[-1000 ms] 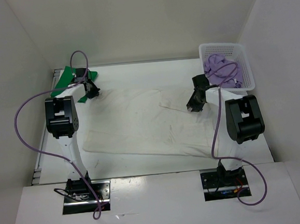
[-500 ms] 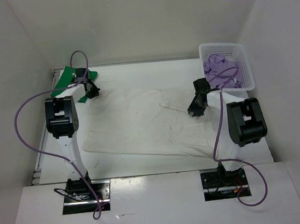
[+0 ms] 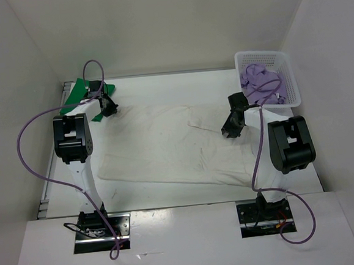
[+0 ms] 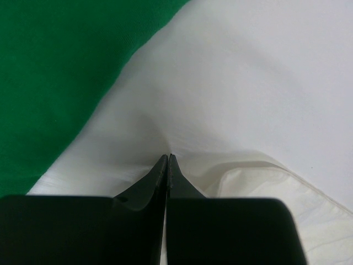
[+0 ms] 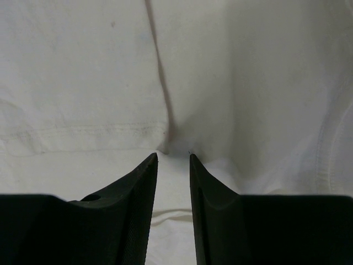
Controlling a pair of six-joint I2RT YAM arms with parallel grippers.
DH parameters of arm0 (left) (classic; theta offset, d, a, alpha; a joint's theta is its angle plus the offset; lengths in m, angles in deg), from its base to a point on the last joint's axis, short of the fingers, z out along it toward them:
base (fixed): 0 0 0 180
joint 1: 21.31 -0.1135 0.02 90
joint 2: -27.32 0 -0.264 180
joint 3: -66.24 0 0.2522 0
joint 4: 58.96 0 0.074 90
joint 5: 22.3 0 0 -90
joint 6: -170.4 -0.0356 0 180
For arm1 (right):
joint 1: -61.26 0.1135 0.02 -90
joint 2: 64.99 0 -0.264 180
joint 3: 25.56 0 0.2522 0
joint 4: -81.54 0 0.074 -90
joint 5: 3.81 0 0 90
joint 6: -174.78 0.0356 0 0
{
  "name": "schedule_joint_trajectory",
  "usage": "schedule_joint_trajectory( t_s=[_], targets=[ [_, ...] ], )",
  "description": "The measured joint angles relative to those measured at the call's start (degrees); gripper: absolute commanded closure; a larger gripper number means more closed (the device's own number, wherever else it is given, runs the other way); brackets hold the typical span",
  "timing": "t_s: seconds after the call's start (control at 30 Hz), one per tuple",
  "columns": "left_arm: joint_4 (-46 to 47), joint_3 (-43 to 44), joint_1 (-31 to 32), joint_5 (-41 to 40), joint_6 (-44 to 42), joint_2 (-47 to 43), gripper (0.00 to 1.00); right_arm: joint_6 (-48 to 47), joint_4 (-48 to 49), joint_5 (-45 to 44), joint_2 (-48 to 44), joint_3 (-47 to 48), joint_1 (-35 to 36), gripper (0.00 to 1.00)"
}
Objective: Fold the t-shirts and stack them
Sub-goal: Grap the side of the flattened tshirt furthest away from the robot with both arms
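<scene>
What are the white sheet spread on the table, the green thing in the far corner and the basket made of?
The white shirt looks like soft matt cloth: it creases and shows a stitched hem. The green shirt is likely similar cloth, matt and smooth, lying limp. The basket seems to be rigid white plastic, with a moulded lattice wall.

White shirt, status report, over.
Left gripper shut on white shirt, far-left edge. Right gripper jaws narrowly apart at a fold, grip unclear. Shirt spread out, partly folded. Green shirt lies beside left gripper.
</scene>
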Motion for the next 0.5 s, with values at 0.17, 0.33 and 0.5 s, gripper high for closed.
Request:
schedule_joint_trajectory(
  t_s=[0.17,0.33,0.5],
  targets=[
    [0.0,0.0,0.0,0.1,0.0,0.0,1.0,0.0,0.0,0.0,0.0,0.2,0.0,0.65],
    [0.0,0.0,0.0,0.1,0.0,0.0,1.0,-0.1,0.0,-0.6,0.0,0.7,0.0,0.7],
    [0.0,0.0,0.0,0.2,0.0,0.0,1.0,-0.1,0.4,-1.4,0.0,2.3,0.0,0.72]
  ],
)
